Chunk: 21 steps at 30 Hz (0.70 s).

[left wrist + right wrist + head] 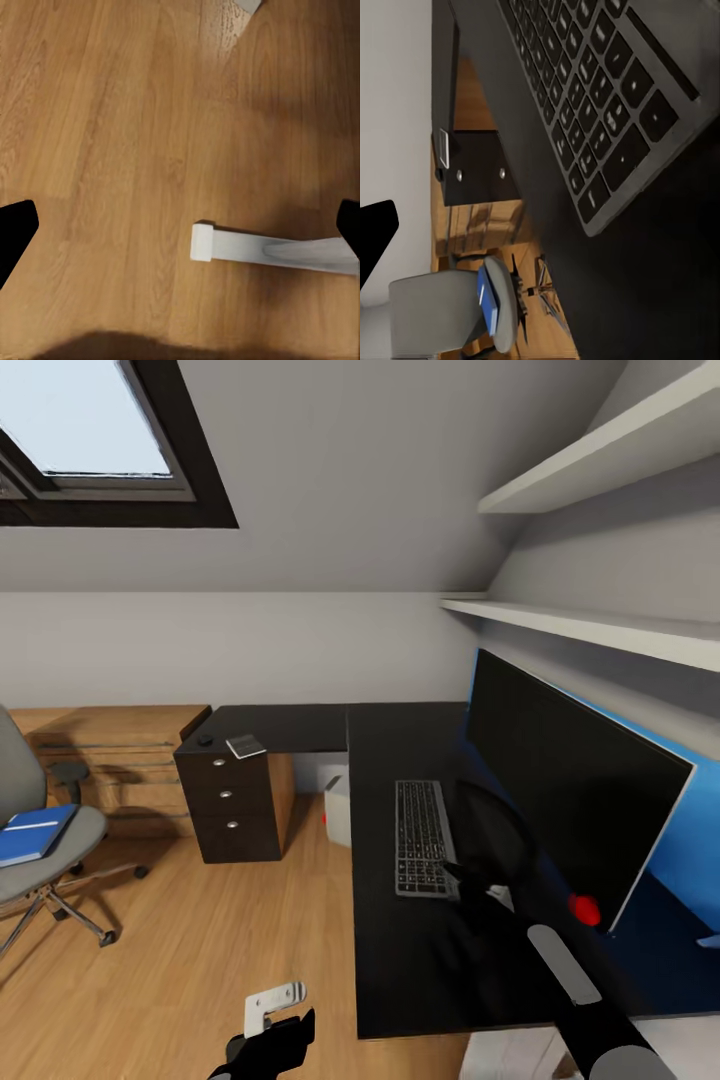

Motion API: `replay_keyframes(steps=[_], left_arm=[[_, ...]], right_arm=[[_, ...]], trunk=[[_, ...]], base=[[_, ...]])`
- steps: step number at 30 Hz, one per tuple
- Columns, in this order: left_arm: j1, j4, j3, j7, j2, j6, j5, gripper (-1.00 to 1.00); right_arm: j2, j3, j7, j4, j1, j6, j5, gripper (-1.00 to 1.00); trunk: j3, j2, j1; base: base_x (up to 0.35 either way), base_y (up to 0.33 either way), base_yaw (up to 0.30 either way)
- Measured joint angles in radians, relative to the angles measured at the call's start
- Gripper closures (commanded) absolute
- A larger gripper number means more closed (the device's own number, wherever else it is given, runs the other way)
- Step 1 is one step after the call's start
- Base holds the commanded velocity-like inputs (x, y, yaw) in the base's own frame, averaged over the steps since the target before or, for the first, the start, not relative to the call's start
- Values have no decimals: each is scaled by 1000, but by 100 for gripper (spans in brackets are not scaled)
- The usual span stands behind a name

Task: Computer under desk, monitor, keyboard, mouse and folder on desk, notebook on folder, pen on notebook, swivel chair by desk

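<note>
Risks shoving the keyboard into the monitor stand: right gripper beside it, fingers apart, gripping nothing.

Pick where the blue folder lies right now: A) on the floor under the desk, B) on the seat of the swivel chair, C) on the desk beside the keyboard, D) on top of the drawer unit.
B: in the head view the blue folder lies flat on the grey seat of the swivel chair, well apart from the desk where the keyboard sits.
</note>
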Motion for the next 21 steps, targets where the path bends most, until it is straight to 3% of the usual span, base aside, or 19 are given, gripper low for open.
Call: replay_keyframes(steps=[15, 21], left_arm=[[0, 0, 8, -1, 5, 0, 1, -100], [0, 0, 29, -2, 4, 0, 2, -100]], right_arm=[[1, 0, 0, 1, 2, -1, 0, -100], [2, 1, 0, 15, 2, -2, 0, -100]], trunk=[[0, 0, 0], [0, 0, 0]], base=[[-299, -137, 0], [-302, -134, 0]])
